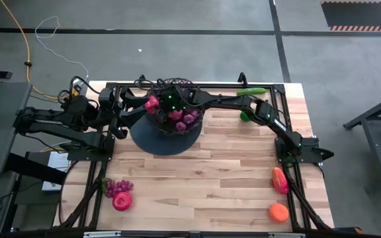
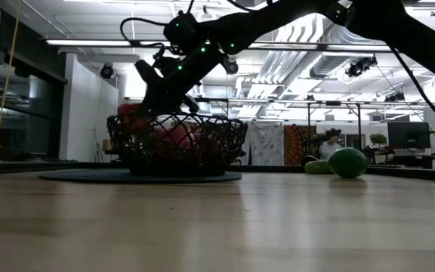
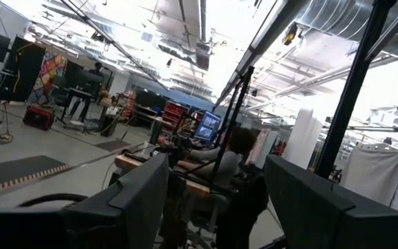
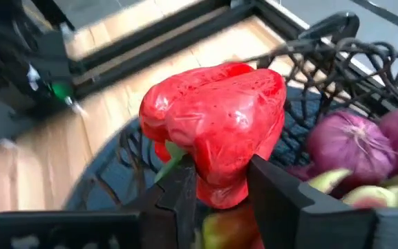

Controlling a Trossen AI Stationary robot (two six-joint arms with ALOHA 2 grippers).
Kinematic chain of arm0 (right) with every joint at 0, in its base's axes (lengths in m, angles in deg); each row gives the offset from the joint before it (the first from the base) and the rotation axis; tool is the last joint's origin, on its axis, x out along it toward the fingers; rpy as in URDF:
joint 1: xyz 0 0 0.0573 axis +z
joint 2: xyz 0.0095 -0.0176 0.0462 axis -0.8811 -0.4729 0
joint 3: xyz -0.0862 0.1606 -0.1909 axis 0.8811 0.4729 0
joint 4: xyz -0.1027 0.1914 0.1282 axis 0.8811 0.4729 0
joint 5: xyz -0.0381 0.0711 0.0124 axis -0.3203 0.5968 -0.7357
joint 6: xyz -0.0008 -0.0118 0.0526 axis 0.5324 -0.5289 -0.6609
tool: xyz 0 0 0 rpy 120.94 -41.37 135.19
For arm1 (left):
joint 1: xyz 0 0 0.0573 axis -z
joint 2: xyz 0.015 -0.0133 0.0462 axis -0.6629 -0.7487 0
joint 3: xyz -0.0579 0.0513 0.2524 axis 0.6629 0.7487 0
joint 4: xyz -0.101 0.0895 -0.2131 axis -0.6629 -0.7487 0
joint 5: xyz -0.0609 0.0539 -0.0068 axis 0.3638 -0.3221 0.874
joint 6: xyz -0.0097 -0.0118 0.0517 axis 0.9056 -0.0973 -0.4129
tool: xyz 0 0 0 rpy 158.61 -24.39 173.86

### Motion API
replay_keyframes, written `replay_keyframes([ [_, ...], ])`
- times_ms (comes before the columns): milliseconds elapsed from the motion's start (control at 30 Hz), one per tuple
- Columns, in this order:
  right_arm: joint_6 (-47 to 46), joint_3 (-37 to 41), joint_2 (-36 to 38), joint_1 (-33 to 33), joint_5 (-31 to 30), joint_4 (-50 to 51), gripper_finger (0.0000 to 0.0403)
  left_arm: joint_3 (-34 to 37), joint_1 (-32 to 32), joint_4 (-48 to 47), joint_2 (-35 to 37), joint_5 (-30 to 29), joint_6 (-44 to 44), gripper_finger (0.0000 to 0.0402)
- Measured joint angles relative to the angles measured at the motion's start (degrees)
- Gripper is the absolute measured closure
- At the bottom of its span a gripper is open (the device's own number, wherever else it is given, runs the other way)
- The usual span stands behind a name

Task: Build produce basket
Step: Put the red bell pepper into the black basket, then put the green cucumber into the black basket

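Right hand holds red pepper over basket.

Industrial lab hall: exposed ceiling ducts, monitors, workbenches.

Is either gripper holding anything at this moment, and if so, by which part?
The right gripper is shut on a red pepper, pinching its lower end near the green stem, over the basket. The left gripper is open and holds nothing.
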Motion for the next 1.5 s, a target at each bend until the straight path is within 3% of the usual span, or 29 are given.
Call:
replay_keyframes([
  [100,2.5,-2.4,0.0,-0.1,0.0,1.8,0.0266,0.0,0.0,0.0,0.0,0.0,-0.7,0.0172],
  [367,3.8,-6.9,0.0,-0.4,0.0,6.5,0.016,0.0,0.0,0.0,0.0,0.0,-1.5,0.0172],
  [533,12.9,-14.4,0.0,-1.3,1.1,20.2,0.0142,0.0,0.0,0.0,0.0,0.0,-1.5,0.0172],
  [600,16.5,-13.6,1.9,-1.6,1.2,25.4,0.0142,0.0,0.0,0.0,0.0,0.0,-2.9,0.0172],
  [733,21.5,-4.1,10.6,-1.8,1.2,32.3,0.0142,0.0,0.0,0.0,0.0,0.0,-4.5,0.0172],
  [833,21.3,8.5,19.7,-1.6,1.3,30.9,0.0142,0.0,0.0,0.0,0.0,0.0,-4.5,0.0172],
  [1033,10.7,40.6,44.9,0.5,1.1,11.1,0.0142,0.0,0.0,-0.8,0.0,0.0,-4.5,0.0172],
  [1133,4.7,53.1,56.5,2.5,1.4,-0.5,0.0142,0.0,0.0,-1.9,0.0,-0.6,-5.2,0.0172],
  [1333,-1.3,68.8,73.8,5.9,1.3,-24.1,0.0142,0.0,0.0,-6.2,0.0,-1.7,-9.6,0.0172],
  [1500,3.1,75.2,81.4,7.4,1.4,-30.9,0.0142,0.0,0.0,-11.5,0.0,-1.7,-10.0,0.0172],
])
